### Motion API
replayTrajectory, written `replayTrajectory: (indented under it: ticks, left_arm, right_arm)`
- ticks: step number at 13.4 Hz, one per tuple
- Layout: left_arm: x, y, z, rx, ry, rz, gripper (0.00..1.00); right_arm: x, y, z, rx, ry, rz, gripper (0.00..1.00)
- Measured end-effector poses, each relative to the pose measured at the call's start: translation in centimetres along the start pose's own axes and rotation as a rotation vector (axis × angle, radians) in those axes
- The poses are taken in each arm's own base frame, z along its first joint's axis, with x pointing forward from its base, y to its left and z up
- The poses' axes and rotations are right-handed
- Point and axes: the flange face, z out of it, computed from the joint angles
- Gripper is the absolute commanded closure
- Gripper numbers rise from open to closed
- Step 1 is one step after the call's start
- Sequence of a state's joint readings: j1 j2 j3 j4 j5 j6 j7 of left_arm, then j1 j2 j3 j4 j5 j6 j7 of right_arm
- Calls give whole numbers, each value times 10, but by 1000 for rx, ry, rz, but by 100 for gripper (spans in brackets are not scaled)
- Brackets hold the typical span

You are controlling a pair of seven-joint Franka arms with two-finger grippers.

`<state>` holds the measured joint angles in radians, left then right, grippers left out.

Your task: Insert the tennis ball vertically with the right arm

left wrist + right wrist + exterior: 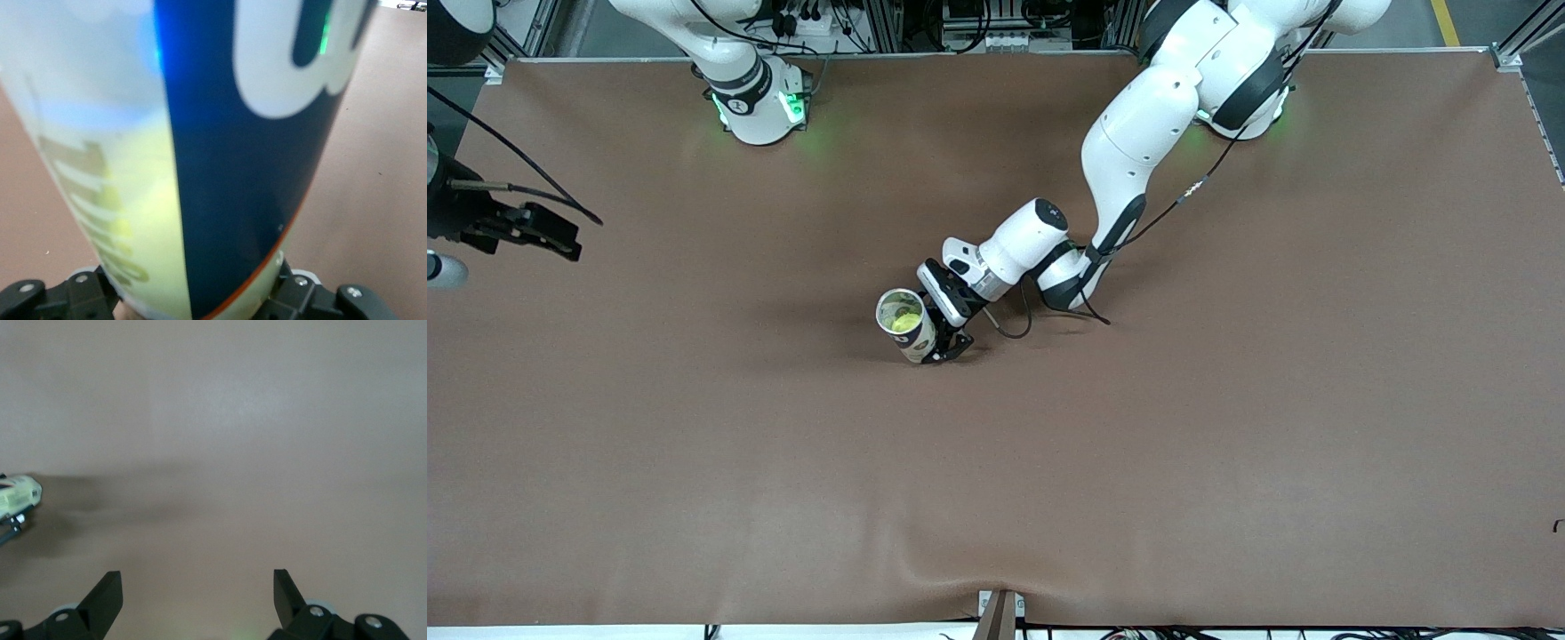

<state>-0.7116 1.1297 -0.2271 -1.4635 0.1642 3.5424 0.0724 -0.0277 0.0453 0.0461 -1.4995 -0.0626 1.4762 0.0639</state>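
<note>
My left gripper (941,342) squeezes the can (904,324) upright mid-table; the tennis ball (905,319) sits inside. My right gripper (534,229), spread wide, holds nothing. If that squeeze slips, the can tips over.

Tube (220,153): large white and yellow lettering on label, too close to read.
</note>
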Motion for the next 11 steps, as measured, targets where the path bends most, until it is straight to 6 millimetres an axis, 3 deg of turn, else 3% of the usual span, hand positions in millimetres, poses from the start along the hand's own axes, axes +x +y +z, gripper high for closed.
replayTrajectory:
  ticks: [2,5,11]
  left_arm:
    - [0,0,0,0,0,0,16]
    - [0,0,0,0,0,0,16]
    - [0,0,0,0,0,0,16]
  right_arm:
    - [-7,5,6,19,8,-8,0]
    - [-14,-3,8,22,5,-23,0]
    - [-17,-13,-15,23,41,-44,0]
